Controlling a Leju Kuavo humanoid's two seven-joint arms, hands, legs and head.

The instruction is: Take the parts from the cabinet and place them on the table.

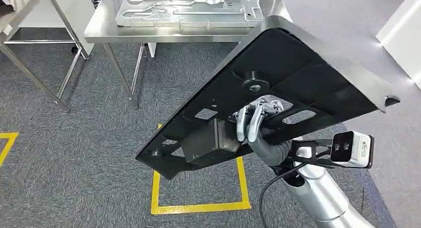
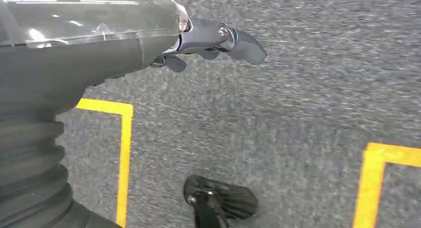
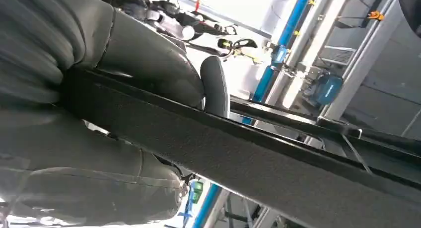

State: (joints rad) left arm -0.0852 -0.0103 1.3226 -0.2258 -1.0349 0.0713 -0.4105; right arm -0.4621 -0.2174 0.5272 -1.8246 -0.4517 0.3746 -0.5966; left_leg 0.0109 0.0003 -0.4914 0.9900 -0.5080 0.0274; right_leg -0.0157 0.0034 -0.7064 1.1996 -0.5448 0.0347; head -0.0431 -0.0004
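carry leg in progress: black panel in right robot hand, surface ahead

landmark = the steel surface [image 1: 164, 37] at the top of the head view, standing on grey carpet [image 1: 74, 153].

- black panel [image 1: 293, 84]: the big part, tilted, held in the air on the robot's side of the surface and well apart from it; its upper corner overlaps the surface's right end in the head view, but that reads as line of sight, not contact. dark underside faces the camera, with cutouts and a boxy block fixed to it.
- silver stamped panel [image 1: 188, 9]: lies flat on the surface, taking up most of the top.
- yellow floor marking [image 1: 198, 205]: square outline on the carpet, well short of the surface, under the held panel.
- right robot hand [image 1: 258, 119]: clamped on the black panel, fingers hooked through a cutout; in the right wrist view the thumb [image 3: 214, 86] sits against the panel's edge.
- left robot hand [image 2: 218, 41]: hangs over the carpet, holding nothing; fingers look stretched out, so the hand is open.

judgement: pick is done, this is transport to the surface. next move calls for closing the gap, levelling the panel, and setting it down. free room beside the silver panel looks tight, so stacking or overhang seems likely. one-handed grip on a wide panel: watch for swing and for a corner clipping the surface edge.
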